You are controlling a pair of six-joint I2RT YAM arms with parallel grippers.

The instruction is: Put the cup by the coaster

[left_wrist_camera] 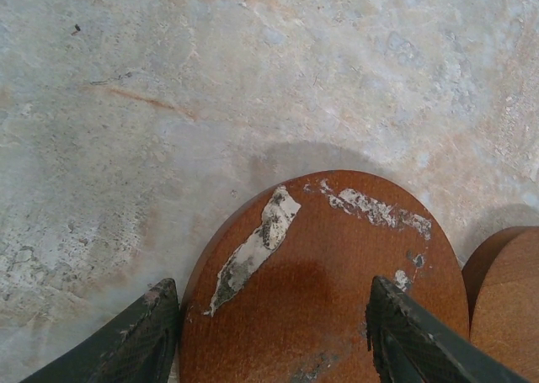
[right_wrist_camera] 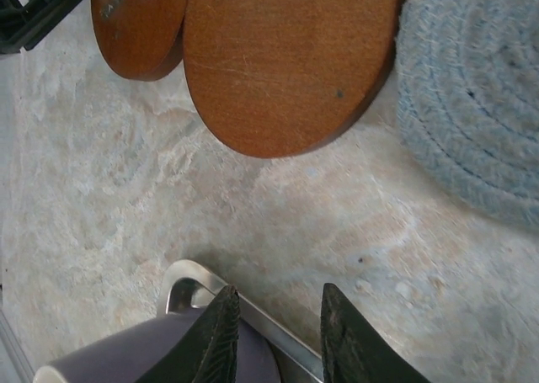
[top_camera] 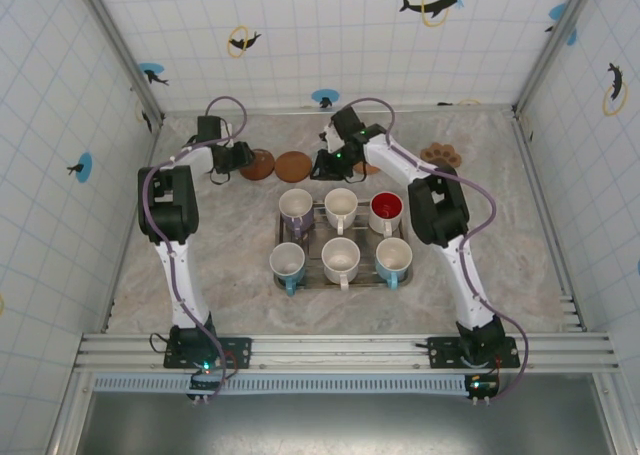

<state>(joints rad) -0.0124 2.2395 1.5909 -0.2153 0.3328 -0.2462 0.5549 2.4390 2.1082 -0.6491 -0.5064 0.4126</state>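
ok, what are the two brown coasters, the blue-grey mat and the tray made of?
Brown coasters: look like wood, matte reddish stain, faint grain on one; the other shows whitish scuffs where the finish is worn or smeared. Blue-grey mat: coiled braided cord, probably cotton or rope. Tray: likely metal, going by its shiny silver rim.

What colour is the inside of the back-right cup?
Red; the cup shows best from top external.

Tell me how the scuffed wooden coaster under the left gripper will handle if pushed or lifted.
The coaster looks like a stiff wooden disc, so it should not flex. Lying flat on the table, it would probably slide rather than tip. Its low edge gives the left gripper little to pinch, so lifting may be awkward.
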